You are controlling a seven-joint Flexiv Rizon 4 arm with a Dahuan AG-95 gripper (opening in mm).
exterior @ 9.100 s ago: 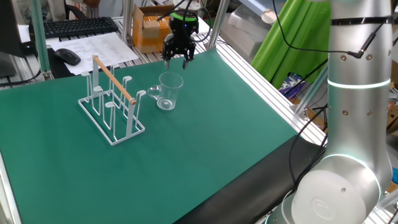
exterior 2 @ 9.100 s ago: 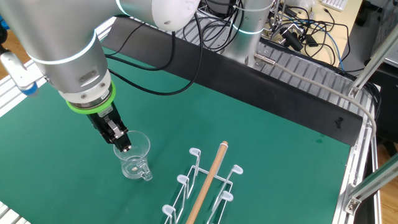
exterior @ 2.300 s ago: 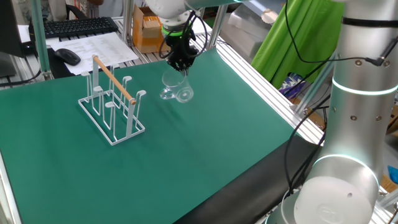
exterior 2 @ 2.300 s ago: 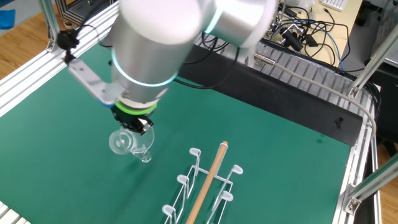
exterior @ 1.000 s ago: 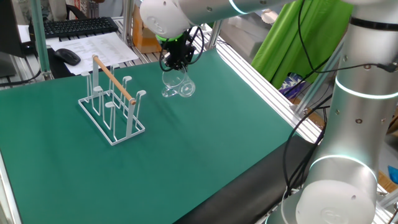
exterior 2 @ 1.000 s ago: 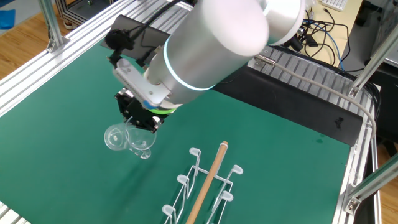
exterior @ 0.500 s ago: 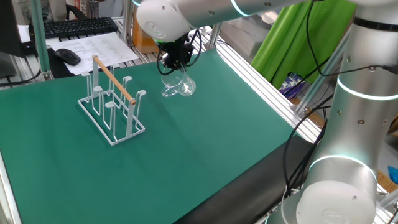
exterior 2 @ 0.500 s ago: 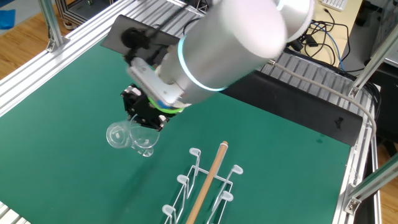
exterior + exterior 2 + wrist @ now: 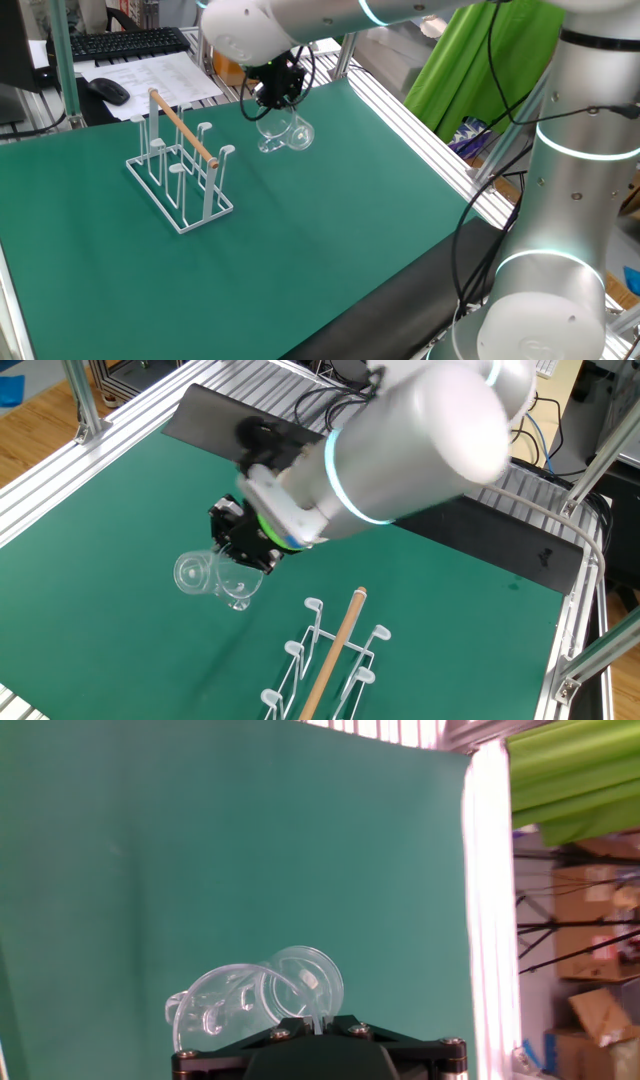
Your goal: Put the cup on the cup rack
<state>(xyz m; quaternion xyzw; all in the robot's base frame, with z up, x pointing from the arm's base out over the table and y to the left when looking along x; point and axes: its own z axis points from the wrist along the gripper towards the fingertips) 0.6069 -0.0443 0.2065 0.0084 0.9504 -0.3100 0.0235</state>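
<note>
The cup rack (image 9: 180,165) stands on the left of the green mat, its pegs all free, and just to its right the cup (image 9: 284,135) hangs tilted in the air. The gripper (image 9: 272,100) is closed narrow on the thin glass rim of the cup. With such a small hold on smooth glass, the cup can slip or turn between the fingers, and then its mouth may miss the peg, knock against the rack, or fall on the mat.

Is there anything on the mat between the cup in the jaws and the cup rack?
Nothing visible. The cup hangs tilted in the shut jaws, above the green mat, and only bare mat lies between it and the cup rack.
</note>
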